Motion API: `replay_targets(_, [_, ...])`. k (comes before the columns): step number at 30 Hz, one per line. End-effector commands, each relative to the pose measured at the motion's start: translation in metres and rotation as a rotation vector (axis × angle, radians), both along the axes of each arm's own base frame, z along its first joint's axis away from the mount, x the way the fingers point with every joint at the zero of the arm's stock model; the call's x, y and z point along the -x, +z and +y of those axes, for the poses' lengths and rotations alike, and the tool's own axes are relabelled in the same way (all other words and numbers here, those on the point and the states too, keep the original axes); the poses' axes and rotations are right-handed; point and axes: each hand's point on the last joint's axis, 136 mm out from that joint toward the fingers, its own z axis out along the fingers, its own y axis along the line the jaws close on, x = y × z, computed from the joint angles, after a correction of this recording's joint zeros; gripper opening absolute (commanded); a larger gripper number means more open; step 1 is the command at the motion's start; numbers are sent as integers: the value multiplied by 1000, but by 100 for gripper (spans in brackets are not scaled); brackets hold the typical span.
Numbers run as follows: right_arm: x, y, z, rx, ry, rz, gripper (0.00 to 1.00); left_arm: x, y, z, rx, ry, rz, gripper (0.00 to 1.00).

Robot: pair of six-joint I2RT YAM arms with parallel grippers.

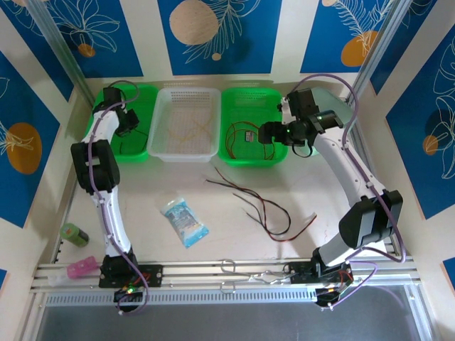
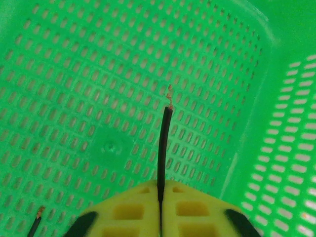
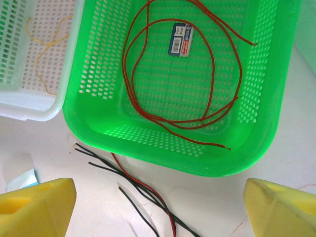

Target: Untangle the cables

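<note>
Left wrist view: we see the left pincer (image 2: 160,197) pinching a black wire (image 2: 164,143) that points straight ahead over the green basket (image 2: 74,74); the right pincer (image 3: 159,197), wide, hangs nearer the tabletop tangle (image 3: 143,187).

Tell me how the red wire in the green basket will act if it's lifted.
Probably floppy: the red wire lies in loose loops, so it should droop from wherever it's pinched. Likely very light, being so thin. Its loops overlap, so they may snag together inside the basket.
</note>
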Motion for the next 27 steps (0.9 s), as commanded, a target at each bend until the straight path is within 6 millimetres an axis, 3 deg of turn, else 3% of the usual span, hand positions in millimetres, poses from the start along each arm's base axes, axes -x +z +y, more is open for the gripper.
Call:
replay_targets(1, [8,6,3,-29,9,5,88,8,-1,1,35,28,16,29])
replay_targets(4, [8,9,0,-22,5,-2,88,6,18,9,-22,32,-30,58])
replay_targets(11, [7,10,0,-26,1,-8,88,2,96,15,-101,38,-204,75])
replay_targets(15, [7,9,2,-33,-3,-3,88,10,136,6,-108,14,-305,77])
replay_targets(19, [13,-1,2,-29,-21,32,87,30,184,-24,-64,-61,-471,77])
replay_targets(22, [33,-15,10,39,2,70,85,57,210,-58,-23,-160,-527,77])
replay_targets(27, [72,-44,31,109,40,102,84,114,215,-115,6,-296,-512,77])
